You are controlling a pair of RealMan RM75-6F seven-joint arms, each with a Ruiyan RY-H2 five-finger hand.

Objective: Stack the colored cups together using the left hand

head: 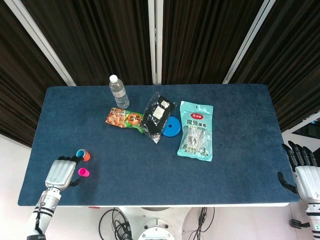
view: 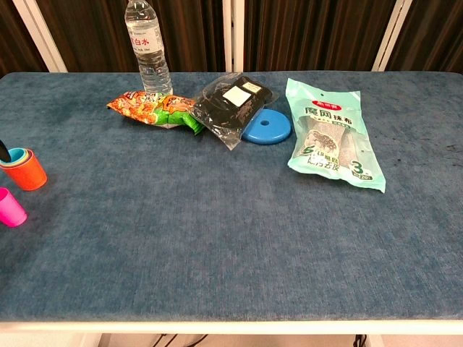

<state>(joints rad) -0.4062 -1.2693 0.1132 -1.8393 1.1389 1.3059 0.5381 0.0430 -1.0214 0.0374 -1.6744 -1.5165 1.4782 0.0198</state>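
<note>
My left hand (head: 59, 173) sits at the table's (head: 240, 170) near left corner, holding nothing, fingers loosely apart, the tips just beside the pink cup (head: 83, 172); that cup stands alone, upright, near the left edge. Just behind it stands the orange cup (view: 24, 172), with smaller cups already nested in it, a teal rim (view: 10, 155) showing on top. I judge these to be light, stiff plastic, smooth and likely slippery, easy to tip; I would pinch the pink one by its wall near the rim, lightly, and lower it straight into the stack.

Further along, the water bottle (view: 147, 45) at the far edge has a label with red characters I read as "白水"; the orange snack packet (view: 153, 108) has print too small to read; the black pouch (view: 233, 106) carries a white sticker I cannot make out, and partly covers a blue disc (view: 268, 128). The mint-green packet (view: 329, 134) bears Chinese lettering and a large "3". My right hand (head: 306, 176) hangs off the table's right edge, empty, fingers spread.
</note>
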